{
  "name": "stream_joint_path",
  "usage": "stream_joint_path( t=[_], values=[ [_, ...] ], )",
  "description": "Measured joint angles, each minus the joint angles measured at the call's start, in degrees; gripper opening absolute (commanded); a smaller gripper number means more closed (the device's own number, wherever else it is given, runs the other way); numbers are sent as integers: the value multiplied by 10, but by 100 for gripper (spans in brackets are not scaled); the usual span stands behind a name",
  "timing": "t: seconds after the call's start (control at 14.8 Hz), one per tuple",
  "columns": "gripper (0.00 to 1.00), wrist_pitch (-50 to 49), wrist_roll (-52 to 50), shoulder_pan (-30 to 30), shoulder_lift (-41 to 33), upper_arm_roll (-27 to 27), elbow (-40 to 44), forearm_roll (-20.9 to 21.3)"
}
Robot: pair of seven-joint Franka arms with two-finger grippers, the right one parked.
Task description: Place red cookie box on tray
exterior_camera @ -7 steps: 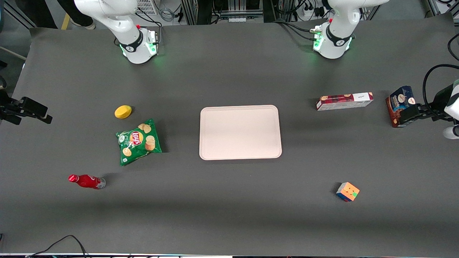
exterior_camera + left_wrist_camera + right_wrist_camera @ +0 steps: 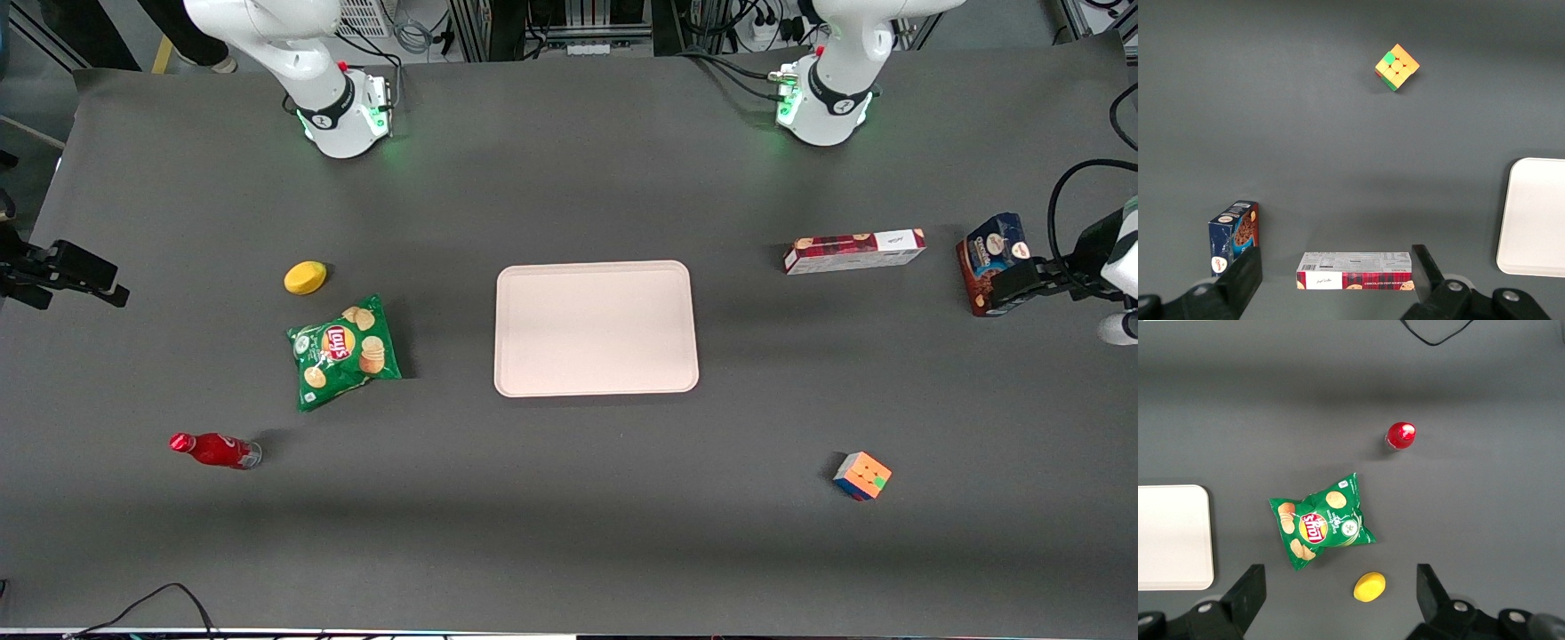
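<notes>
The red cookie box lies flat on the dark table, between the tray and the working arm's end of the table. Its white end panel points away from the tray. The pale tray has nothing on it. My gripper hovers high at the working arm's end, in front of the blue-and-brown box. In the left wrist view the gripper is open, its fingers spread wide and well above the red cookie box, touching nothing. An edge of the tray shows there too.
A blue-and-brown cookie box stands beside the red one. A colour cube sits nearer the front camera. Toward the parked arm's end lie a green chips bag, a yellow lemon and a red bottle.
The gripper has shifted only very slightly above the table's end. Nothing on the table has moved.
</notes>
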Motion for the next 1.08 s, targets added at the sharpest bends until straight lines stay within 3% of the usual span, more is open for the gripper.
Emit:
stream_joint_path(
  t=[0.74, 1.08],
  values=[
    [100, -10, 5, 0, 0, -1, -1, 0],
    [100, -24, 69, 0, -2, -2, -26, 1]
  ],
)
